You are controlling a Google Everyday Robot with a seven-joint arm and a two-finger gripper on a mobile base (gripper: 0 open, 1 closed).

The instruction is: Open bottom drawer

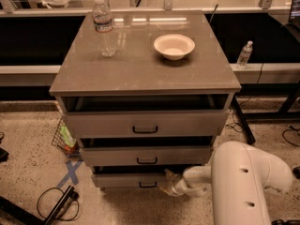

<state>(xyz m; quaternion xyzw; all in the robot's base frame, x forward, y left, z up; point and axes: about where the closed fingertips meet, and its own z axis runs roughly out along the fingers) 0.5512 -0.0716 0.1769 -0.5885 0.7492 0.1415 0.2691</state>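
The bottom drawer (126,180) is the lowest of three grey-beige drawers, with a small black bar handle (147,185). Its front stands slightly out from the cabinet, with a dark gap above it. My gripper (167,182) sits at the right part of that drawer's front, just right of the handle, at the end of my white arm (243,182), which comes in from the lower right.
The middle drawer (146,155) and top drawer (145,124) are also partly pulled out. On the cabinet top stand a water bottle (105,27) and a beige bowl (174,46). A wire basket (64,140) and cables (58,204) lie on the floor at left.
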